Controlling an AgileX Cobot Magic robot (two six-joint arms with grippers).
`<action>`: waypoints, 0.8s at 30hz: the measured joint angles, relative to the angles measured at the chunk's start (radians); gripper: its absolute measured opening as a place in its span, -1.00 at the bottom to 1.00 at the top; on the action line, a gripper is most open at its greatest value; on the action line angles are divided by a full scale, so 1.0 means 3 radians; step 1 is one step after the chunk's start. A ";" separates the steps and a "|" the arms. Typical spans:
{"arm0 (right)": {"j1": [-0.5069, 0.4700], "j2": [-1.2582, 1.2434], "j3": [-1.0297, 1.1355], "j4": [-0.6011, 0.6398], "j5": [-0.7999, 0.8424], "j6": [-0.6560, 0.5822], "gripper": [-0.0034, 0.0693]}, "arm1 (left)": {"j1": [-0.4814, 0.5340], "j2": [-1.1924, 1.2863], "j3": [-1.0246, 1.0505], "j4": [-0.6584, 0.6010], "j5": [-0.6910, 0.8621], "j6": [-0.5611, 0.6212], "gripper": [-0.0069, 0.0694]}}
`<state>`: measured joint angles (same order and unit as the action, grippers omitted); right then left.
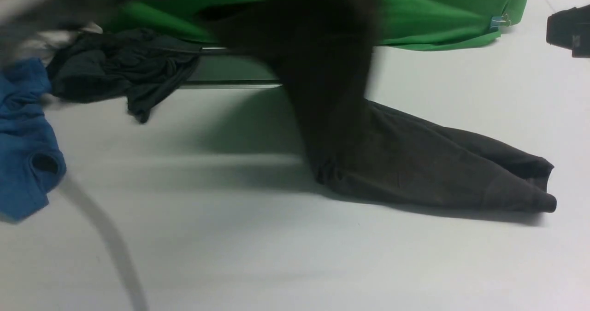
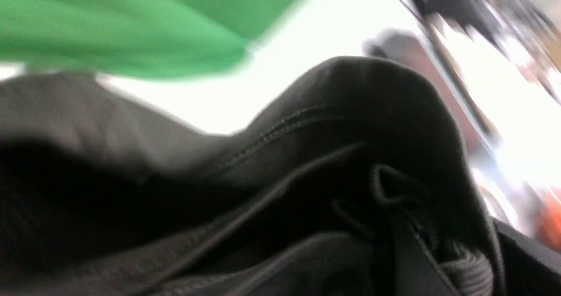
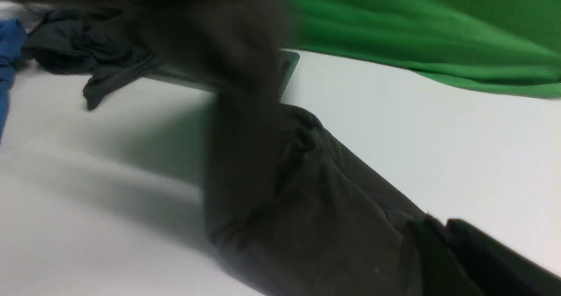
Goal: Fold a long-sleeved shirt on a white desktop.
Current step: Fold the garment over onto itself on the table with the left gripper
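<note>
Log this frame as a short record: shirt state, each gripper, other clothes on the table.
shirt: long-sleeved shirt, one part lying on the white desktop, the other lifted, motion-blurred
left gripper: jaws hidden; shirt cloth bunched against its camera, apparently gripped
right gripper: shut, raised clear of the lying shirt cloth; holding nothing
other clothes: blue shirt and dark teal-grey garment, far left
backdrop: green cloth

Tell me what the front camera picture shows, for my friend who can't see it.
A dark olive-brown long-sleeved shirt lies partly on a white desktop. Its right part rests flat and its middle rises up in a dark blur. At the left lie a blue shirt and a dark teal-grey garment, with green cloth behind.
</note>
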<state>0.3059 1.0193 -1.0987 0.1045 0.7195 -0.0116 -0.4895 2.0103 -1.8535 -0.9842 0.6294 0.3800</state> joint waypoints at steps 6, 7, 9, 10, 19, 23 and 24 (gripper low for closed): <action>0.0000 -0.0043 0.0000 -0.0003 0.0113 0.0000 -0.77 | -0.0912 0.0956 -0.0827 0.0091 0.0309 -0.0061 -0.43; 0.0000 -0.0047 0.0000 -0.0003 0.0150 0.0000 -0.77 | -0.1061 0.1149 -0.0939 0.0180 0.0309 -0.0118 -0.43; 0.0000 -0.0047 0.0000 -0.0003 0.0234 0.0000 -0.75 | -0.1239 0.1426 -0.1068 0.0295 0.0305 -0.0269 -0.41; 0.0000 -0.0047 0.0000 -0.0006 0.0274 0.0000 -0.74 | -0.1281 0.1511 -0.1095 0.0308 0.0305 -0.0304 -0.39; 0.0000 -0.0073 0.0000 -0.0012 0.0373 -0.0089 -0.68 | -0.1237 0.1353 -0.1182 0.0851 0.0341 -0.0352 0.53; 0.0000 -0.0212 0.0000 -0.0012 0.0193 -0.0095 -0.65 | -0.1135 0.1088 -0.1190 0.1483 0.0598 -0.0528 0.92; 0.0000 -0.0270 0.0000 -0.0012 0.0130 -0.0097 -0.64 | -0.1091 0.1018 -0.1190 0.1707 0.0685 -0.0646 0.95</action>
<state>0.3059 0.9383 -1.0987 0.1008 0.7584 -0.0407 -0.8169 2.3156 -2.2104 -0.4721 0.8348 0.1863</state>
